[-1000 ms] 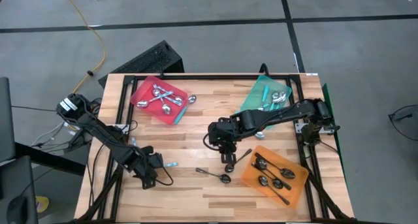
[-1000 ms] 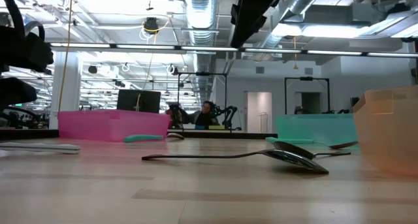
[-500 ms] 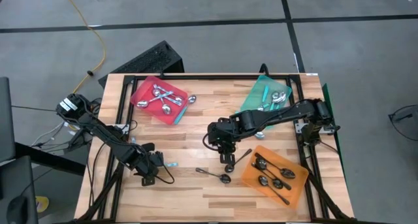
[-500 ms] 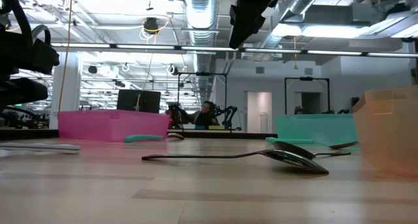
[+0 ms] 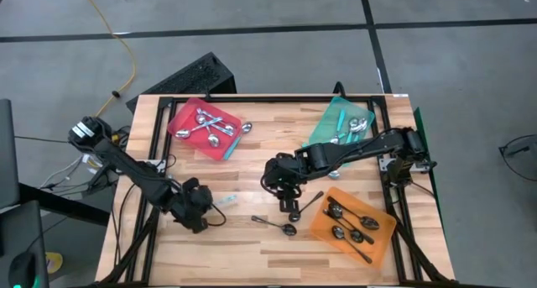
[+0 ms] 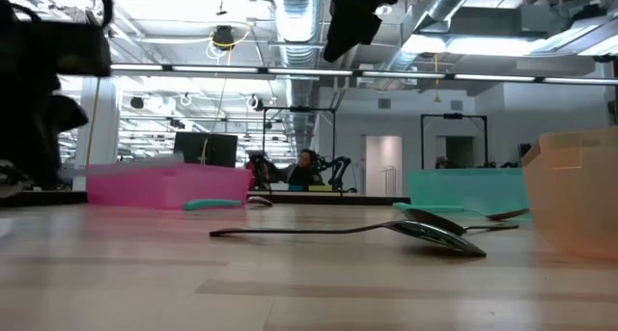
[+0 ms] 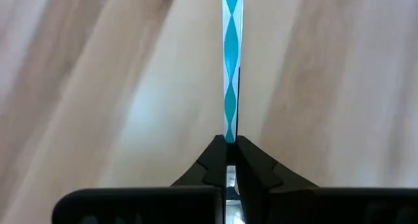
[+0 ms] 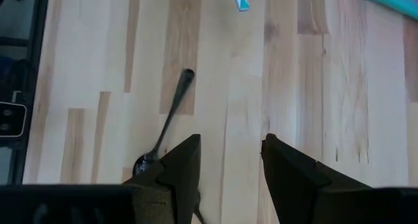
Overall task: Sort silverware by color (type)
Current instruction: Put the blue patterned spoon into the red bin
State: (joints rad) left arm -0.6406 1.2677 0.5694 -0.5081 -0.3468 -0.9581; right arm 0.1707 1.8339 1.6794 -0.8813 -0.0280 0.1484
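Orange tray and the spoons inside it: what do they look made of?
The orange tray looks like translucent plastic: the wood's tone shows through its floor, and in the low view its wall glows pale and see-through. The black spoons in it look like dark-coated metal, with small glints on the bowls, though glossy plastic can't be ruled out.

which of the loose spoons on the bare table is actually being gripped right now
The teal-handled spoon, clamped in the left end effector near the table's left front. The two dark spoons in the middle lie loose, touched by nothing.

The left claw [image 7: 230, 160] has closed on the teal-handled spoon [image 7: 231, 61] and lifted it.
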